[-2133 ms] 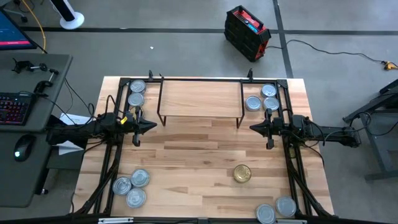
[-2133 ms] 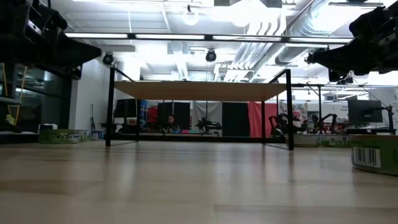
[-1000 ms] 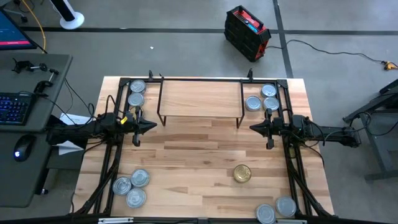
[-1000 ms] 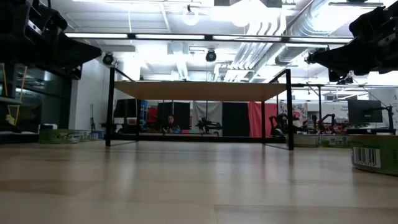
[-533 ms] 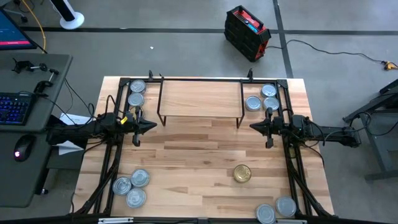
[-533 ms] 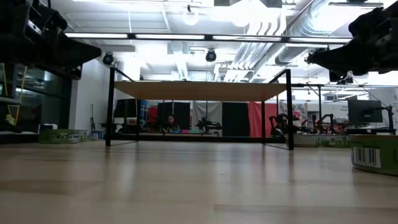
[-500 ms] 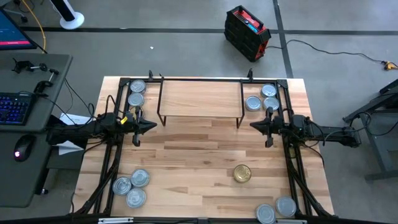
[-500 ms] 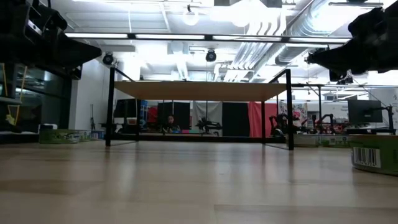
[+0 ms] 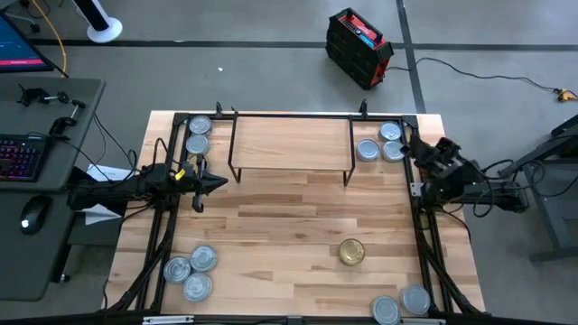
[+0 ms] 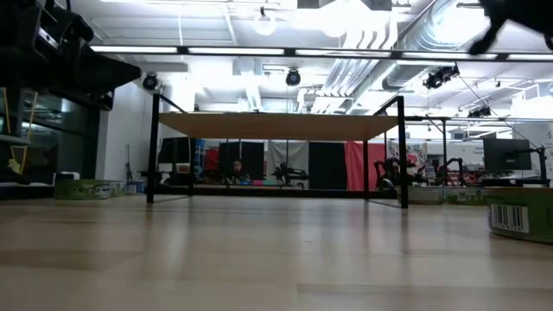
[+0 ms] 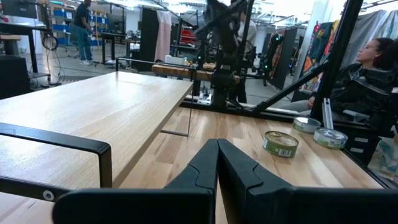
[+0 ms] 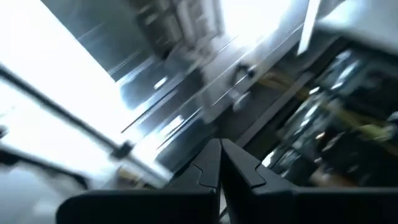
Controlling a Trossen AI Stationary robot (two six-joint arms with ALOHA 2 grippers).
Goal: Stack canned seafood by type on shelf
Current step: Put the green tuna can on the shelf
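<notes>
1. My right gripper (image 9: 424,153) is up at the far right side of the table, just beside the three silver tins (image 9: 380,143) that sit right of the shelf (image 9: 291,141). Fingers pressed together, nothing between them; my right wrist view shows only blurred ceiling, so the gripper is tilted upward.
2. My left gripper (image 9: 215,182) hangs over the table's left side, just in front of the shelf's left legs. Fingers closed to a point, holding nothing.
3. Shelf top is bare, no tin on it.
4. Tins are scattered in groups: three at far left (image 9: 198,134) beside the shelf, three at near left (image 9: 191,272), two at the near right edge (image 9: 401,305), three at far right. The gold tin (image 9: 351,252) sits alone on the near-right part of the table, well apart from the rest.
5. Step, my judgement: the very start, nothing sorted or stacked. Right arm is lifting away from the far-right group; left arm waits.
6. Next move calls for: tip my right gripper back down over the gold tin, spread the fingers wider than the tin, drop around its sides, close, lift, and carry it over the shelf's edge onto the board.
7. The gold tin stands alone, so it should be easiest to reach.
8. Silver tins should share one stack; the gold tin needs its own spot on the board.
</notes>
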